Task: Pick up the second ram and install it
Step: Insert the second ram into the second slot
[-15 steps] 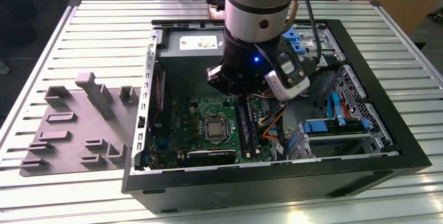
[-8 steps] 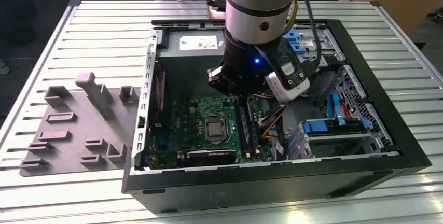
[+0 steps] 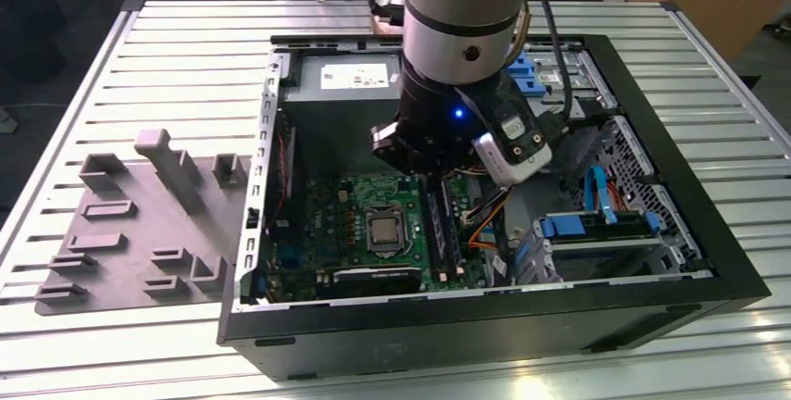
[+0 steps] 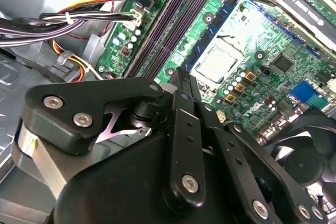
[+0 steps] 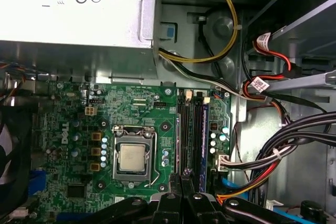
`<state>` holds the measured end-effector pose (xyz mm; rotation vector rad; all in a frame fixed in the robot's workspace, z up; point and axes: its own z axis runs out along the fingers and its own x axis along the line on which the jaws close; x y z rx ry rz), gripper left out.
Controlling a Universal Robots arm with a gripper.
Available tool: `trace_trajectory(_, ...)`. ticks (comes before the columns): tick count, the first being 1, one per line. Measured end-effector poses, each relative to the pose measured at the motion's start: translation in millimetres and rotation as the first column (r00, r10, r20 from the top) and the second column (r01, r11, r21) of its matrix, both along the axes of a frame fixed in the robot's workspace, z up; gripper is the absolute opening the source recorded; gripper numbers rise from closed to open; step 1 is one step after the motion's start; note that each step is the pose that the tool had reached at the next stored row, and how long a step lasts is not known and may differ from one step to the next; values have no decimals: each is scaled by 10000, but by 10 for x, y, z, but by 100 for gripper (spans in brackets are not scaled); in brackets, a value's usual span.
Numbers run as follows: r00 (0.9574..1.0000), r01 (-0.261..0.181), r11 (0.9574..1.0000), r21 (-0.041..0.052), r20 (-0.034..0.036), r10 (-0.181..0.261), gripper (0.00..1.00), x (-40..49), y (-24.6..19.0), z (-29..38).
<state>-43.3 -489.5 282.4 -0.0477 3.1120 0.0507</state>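
Inside the open case (image 3: 495,326), the gripper (image 3: 427,170) hangs low over the board (image 5: 131,108), right above the black slots (image 5: 191,129); in both wrist views its fingers (image 4: 181,93) are drawn close together, and they seem to pinch a thin dark strip between them, which I take for the ram (image 3: 435,219); from the exterior view this strip runs along the slots, just below the gripper, but I cannot tell if it already touches a slot or is a little above it. What could go wrong, as I judge it: if the ram is not exactly in line with the slot, a push down may jam one end, or bend it against the slot wall; if it tilts in the fingers, one end may seat and the other stay out; the end clips could also block it, but whether they stand open I cannot see; the bundle of cables (image 5: 273,156) lies near the slots and may catch the fingers. The ram looks thin, flat and dark, long and narrow, about as long as a slot, seen mostly edge-on.
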Motion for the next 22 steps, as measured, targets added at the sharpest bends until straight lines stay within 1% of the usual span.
trace_trajectory(5, 10000, 0, 10000, 8, 0, 0, 12, 4, 0, -29)
trace_trajectory(11, 10000, 1, 10000, 12, 0, -1, 12, 15, 0, -85)
trace_trajectory(22, 10000, 0, 10000, 16, 0, 0, 12, 49, 0, -147)
